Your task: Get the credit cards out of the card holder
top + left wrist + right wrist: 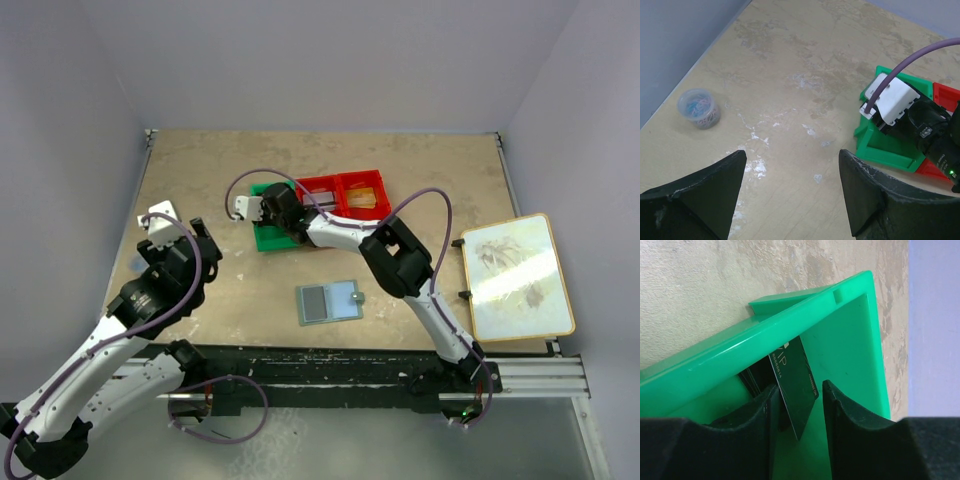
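Top view: card holder (328, 301) lies opened flat on the counter (200, 170), centre and near side, long axis running left-right, snap tab on its right panel. The left panel looks dark grey; can't tell if that's a card or a pocket. Right hand (268, 222) is over the green bin (262, 240), which sits beside the red bins (345, 192) further back. Left hand (203, 240) hovers over the left of the counter, carrying nothing. Holder is on the near-right side of the right hand, towards the bases, well apart from both hands. The right one is nearer, so I'd judge the next reach falls to it, coming back and down across the holder's long axis. Left wrist view: left hand (792, 160) is spread wide, nothing between the fingers, bare counter below. A jar of paper clips (699, 108) sits off to one side, the green bin and the other arm's wrist ahead; holder not in frame. Right wrist view: right hand (800, 390) has its fingers part-way apart, inside the green bin. A dark card (792, 385) stands tilted between them and leans toward one finger, with green showing at the other. It looks let go, not pinched. Holder not in frame.
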Controlling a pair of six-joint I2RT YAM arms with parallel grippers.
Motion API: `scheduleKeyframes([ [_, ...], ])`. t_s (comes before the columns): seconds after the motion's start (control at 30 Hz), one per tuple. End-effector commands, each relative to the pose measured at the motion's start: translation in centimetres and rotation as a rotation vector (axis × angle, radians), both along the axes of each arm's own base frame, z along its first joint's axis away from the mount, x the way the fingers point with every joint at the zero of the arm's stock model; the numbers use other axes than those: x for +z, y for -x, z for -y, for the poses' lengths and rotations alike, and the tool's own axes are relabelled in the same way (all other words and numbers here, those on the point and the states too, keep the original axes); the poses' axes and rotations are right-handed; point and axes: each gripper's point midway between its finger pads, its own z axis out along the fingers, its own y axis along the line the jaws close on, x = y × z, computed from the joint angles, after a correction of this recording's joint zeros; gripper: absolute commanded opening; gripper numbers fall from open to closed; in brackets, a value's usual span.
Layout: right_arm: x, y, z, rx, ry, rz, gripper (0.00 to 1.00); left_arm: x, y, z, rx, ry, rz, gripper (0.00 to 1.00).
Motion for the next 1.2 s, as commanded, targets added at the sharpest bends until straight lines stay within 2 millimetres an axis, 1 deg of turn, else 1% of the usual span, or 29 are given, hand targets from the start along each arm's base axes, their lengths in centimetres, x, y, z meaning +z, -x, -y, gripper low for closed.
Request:
scheduleKeyframes([
  [0.0,5.0,0.0,-1.0,0.009,-0.121,0.034,0.43,0.9,-0.2,0.1,0.003,0.018,0.022,0.73],
  [0.13,6.9,0.9,-1.2,0.028,-0.184,0.011,0.44,0.9,-0.2,0.1,0.002,0.016,0.019,0.73],
  [0.23,8.7,1.6,-1.4,0.039,-0.249,0.001,0.45,0.8,-0.2,0.1,0.003,0.016,0.019,0.73],
  [0.37,10.7,2.2,-1.1,0.026,-0.328,0.008,0.46,0.9,-0.2,0.0,0.006,0.016,0.022,0.73],
  [0.4,11.0,2.3,-0.9,0.013,-0.348,0.005,0.46,0.9,-0.2,0.0,0.007,0.015,0.021,0.73],
  [0.43,12.0,2.5,-0.6,0.003,-0.379,0.009,0.47,0.9,-0.2,0.0,0.009,0.014,0.021,0.73],
  [0.47,12.3,2.7,-0.3,-0.006,-0.400,0.006,0.47,0.9,-0.2,0.0,0.009,0.014,0.021,0.73],
  [0.53,14.0,3.3,0.5,-0.042,-0.468,-0.004,0.47,0.8,-0.2,-0.1,0.012,0.011,0.019,0.73],
  [0.6,15.8,4.3,1.8,-0.092,-0.563,-0.020,0.48,0.8,-0.2,-0.1,0.014,0.010,0.019,0.73],
  [0.67,17.6,5.8,3.6,-0.159,-0.691,-0.050,0.50,0.8,-0.2,-0.1,0.014,0.007,0.016,0.73],
  [0.7,18.3,6.7,4.6,-0.202,-0.787,-0.087,0.50,0.7,-0.3,-0.1,0.015,0.006,0.015,0.73],
  [0.73,18.6,7.7,5.4,-0.235,-0.851,-0.128,0.50,0.7,-0.3,-0.1,0.016,0.004,0.013,0.73],
  [0.77,18.1,8.9,6.5,-0.281,-0.907,-0.194,0.52,0.7,-0.3,0.0,0.015,0.004,0.013,0.73],
  [0.8,17.9,10.0,7.2,-0.320,-0.959,-0.254,0.53,0.6,-0.3,0.0,0.014,0.001,0.011,0.73],
  [0.87,17.4,12.1,8.3,-0.422,-1.053,-0.409,0.56,0.5,-0.5,0.2,0.010,-0.003,0.004,0.73],
  [0.93,15.5,14.1,8.9,-0.503,-1.047,-0.550,0.57,0.4,-0.6,0.3,0.008,-0.007,-0.002,0.73],
  [0.97,14.5,14.7,9.3,-0.549,-1.032,-0.592,0.57,0.2,-0.7,0.4,0.004,-0.010,-0.009,0.72],
  [1.03,12.5,15.8,10.3,-0.634,-1.013,-0.641,0.57,0.0,-0.8,0.6,0.000,-0.018,-0.020,0.73],
  [1.1,10.7,17.4,10.4,-0.665,-1.010,-0.725,0.59,0.0,-0.9,0.7,-0.001,-0.022,-0.023,0.73],
  [1.17,9.5,18.7,10.5,-0.712,-0.989,-0.741,0.61,-0.1,-1.0,0.7,0.002,-0.028,-0.027,0.73],
])
